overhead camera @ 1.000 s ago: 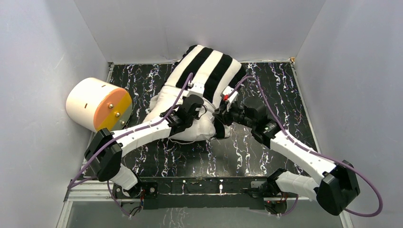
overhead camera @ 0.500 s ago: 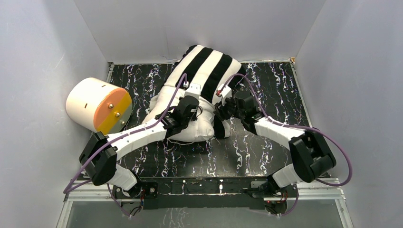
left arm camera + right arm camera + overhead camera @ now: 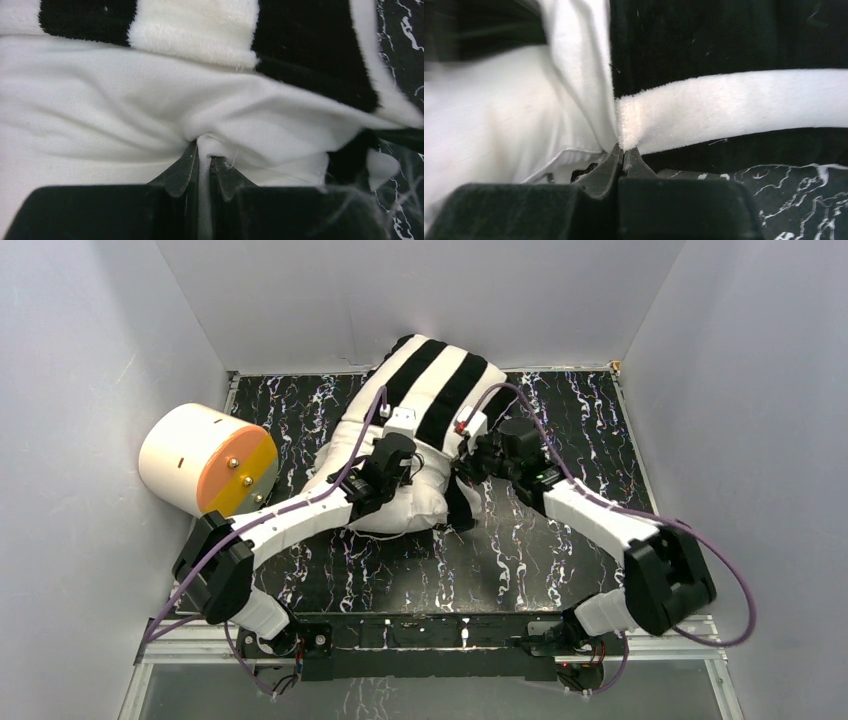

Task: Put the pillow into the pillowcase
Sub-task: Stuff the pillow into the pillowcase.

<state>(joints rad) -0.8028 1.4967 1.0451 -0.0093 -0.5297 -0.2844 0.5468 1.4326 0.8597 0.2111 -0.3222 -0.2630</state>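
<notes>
Two robot arms work a pillow [image 3: 395, 508] at the middle of a black, white-veined table [image 3: 570, 420]. Its far end is tucked inside a black-and-white striped pillowcase [image 3: 440, 375], and its plump near end bulges bare toward the arm bases. The pillowcase lies toward the far side of the table, its far end riding up against the back wall. The left gripper [image 3: 204, 156] is pinched almost together on a fold of the pillow's smooth white fabric, just short of the pillowcase's opening. The right gripper [image 3: 622, 156] sits at the pillow's right side with its jaws fully together, nipping the edge of the pillowcase where a fuzzy white stripe meets the pillow. To the left, well apart from the bedding, a cream cylinder with an orange face [image 3: 190, 455] sits against the side wall.
</notes>
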